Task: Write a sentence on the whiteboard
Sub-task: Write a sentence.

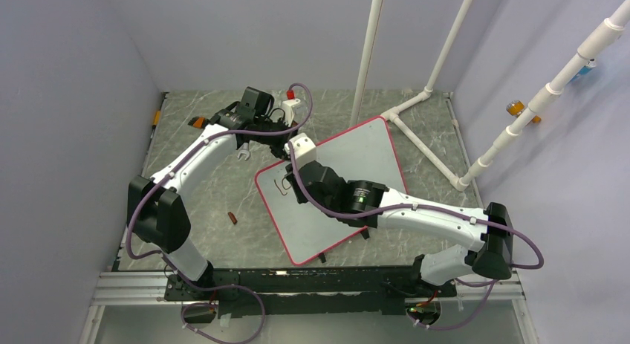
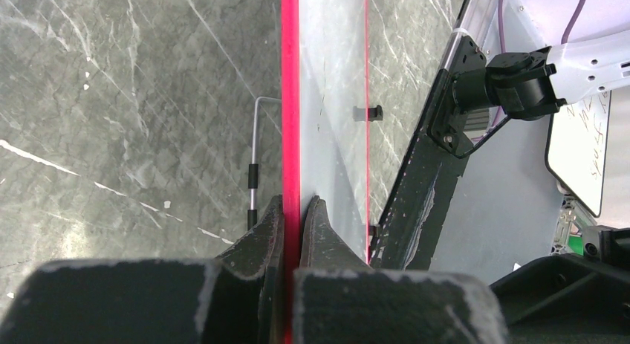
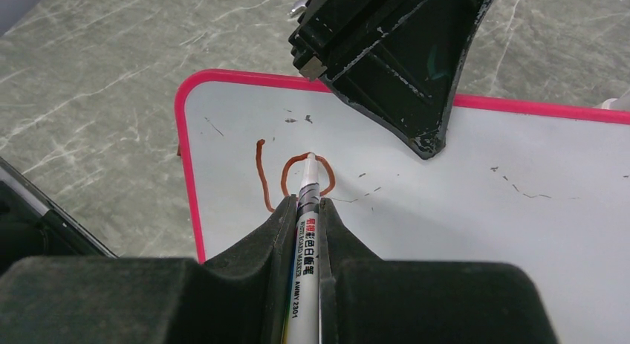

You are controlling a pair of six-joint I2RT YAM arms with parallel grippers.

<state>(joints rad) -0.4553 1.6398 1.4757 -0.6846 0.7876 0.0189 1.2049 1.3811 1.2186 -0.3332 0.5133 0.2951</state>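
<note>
Top view: 1 whiteboard [image 1: 356, 151] lies askew at mid-table [image 1: 200, 180], with 1 dark-red piece [image 1: 232, 217] to its left.

Left wrist: the left gripper [image 2: 291, 206] is pinched narrowly on the whiteboard's red edge.

Right wrist: the right gripper [image 3: 306, 210] clamps 1 marker [image 3: 305, 240], tip on the board. The sentence [image 3: 261, 173] so far is 2 red strokes near 1 corner.

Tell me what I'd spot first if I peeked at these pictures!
The big white rectangular whiteboard with its red-pink frame grabs you first, lying at a slant in the middle of the grey marbled table. The right arm's jaws pinch a thin white marker pen, whose tip sits on dark red marker strokes near the board's corner. The left arm's jaws clamp the board's pink edge.
</note>
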